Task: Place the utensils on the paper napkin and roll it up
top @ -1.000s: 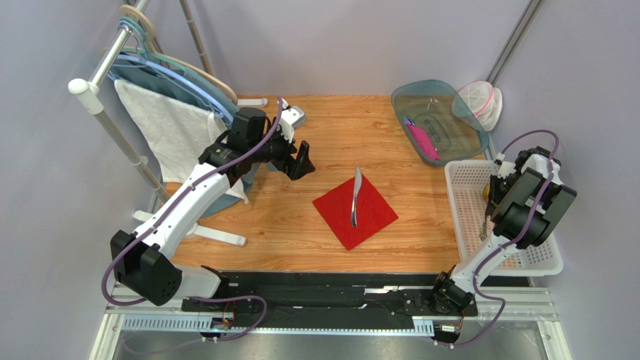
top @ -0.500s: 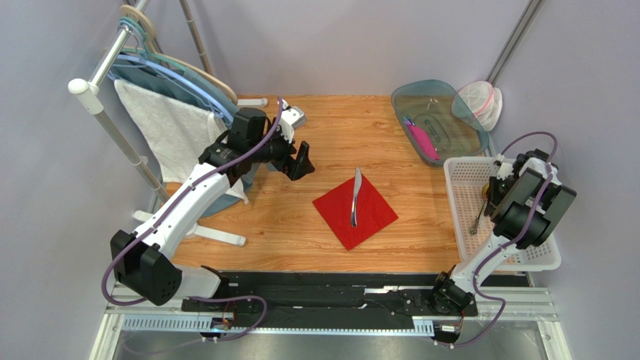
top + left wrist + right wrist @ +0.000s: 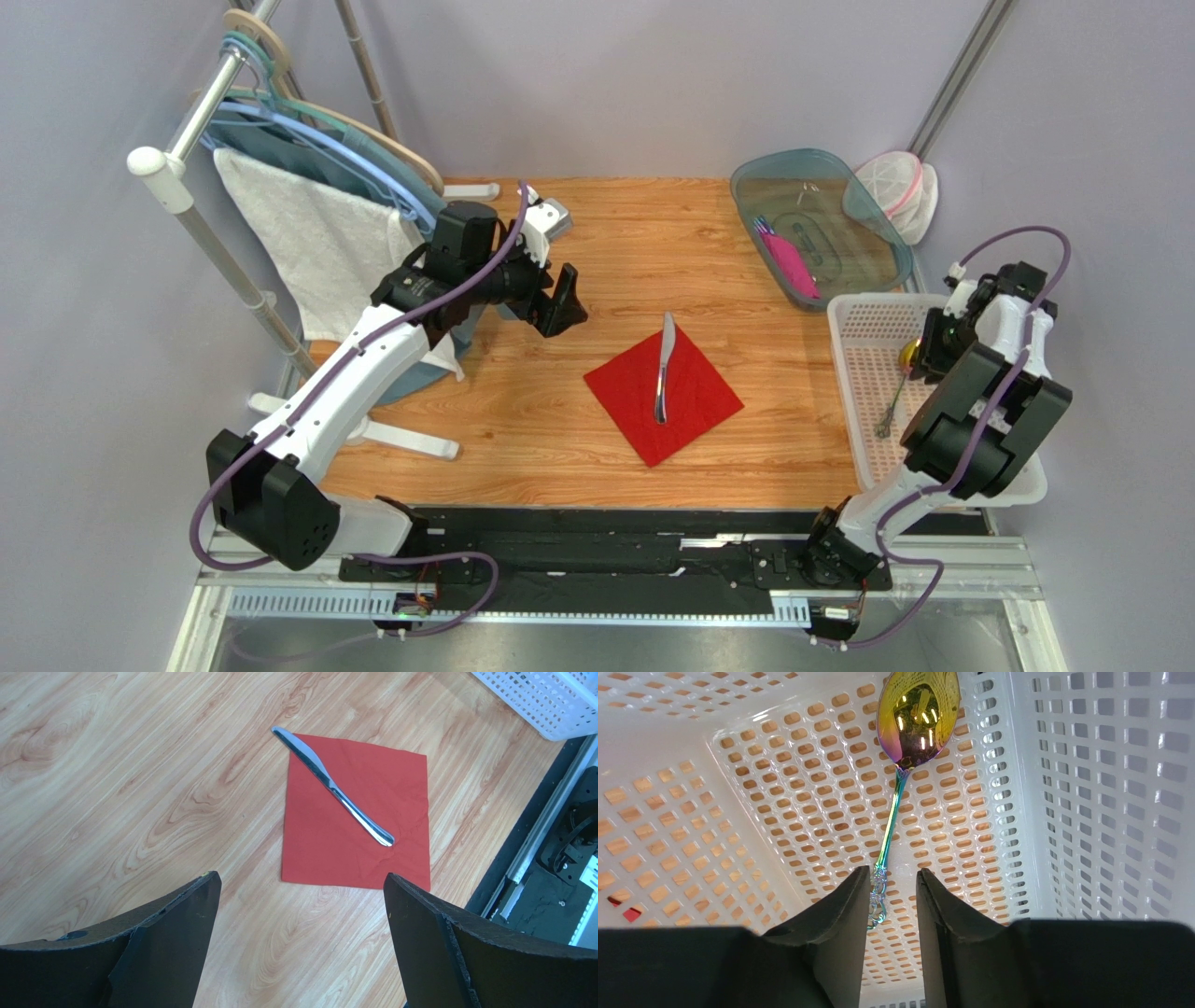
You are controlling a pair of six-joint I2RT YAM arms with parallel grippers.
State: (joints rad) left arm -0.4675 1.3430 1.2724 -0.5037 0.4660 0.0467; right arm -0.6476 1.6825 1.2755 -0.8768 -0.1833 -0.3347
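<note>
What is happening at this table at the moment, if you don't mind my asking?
Two robot arms are setting cutlery on a red paper napkin. A silver knife already lies diagonally across the napkin on the wooden table. The right gripper is down inside the white basket, its fingers straddling the handle of an iridescent spoon; they are not clamped on it. The left gripper hovers open above the table, holding nothing. No rolling has begun.
</note>
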